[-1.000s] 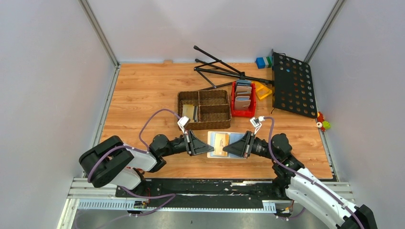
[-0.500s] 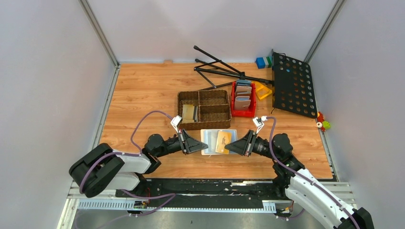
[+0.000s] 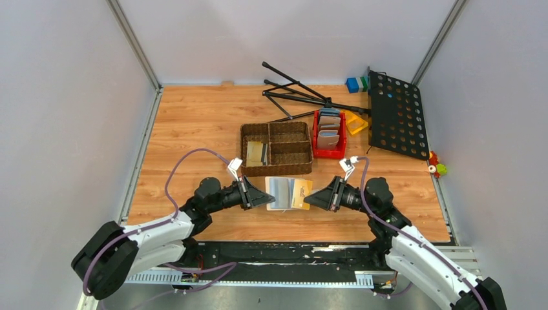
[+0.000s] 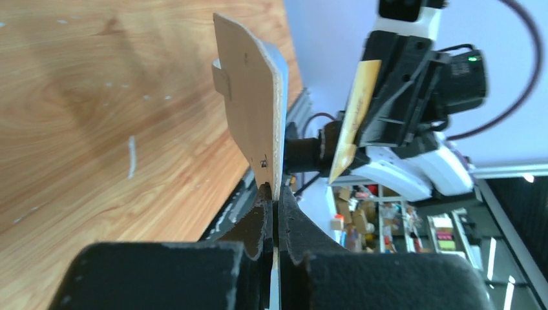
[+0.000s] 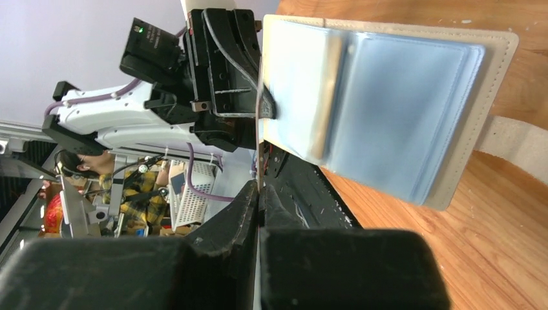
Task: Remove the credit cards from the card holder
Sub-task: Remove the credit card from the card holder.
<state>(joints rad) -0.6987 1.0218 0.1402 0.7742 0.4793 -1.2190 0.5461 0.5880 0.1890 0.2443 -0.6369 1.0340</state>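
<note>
Now left gripper [image 3: 271, 198] clamped on edge of card holder [image 3: 279, 192], holder open at its 3 o'clock; right gripper [image 3: 307, 198] pinched on tan-gold credit card [image 3: 301, 191], card at its 9 o'clock, just beside holder's blue-grey pockets

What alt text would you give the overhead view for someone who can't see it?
Over a wooden table, the left gripper pinches an opened beige card holder, and the right gripper pinches a tan-gold card beside it. A woven basket sits behind them.
</note>
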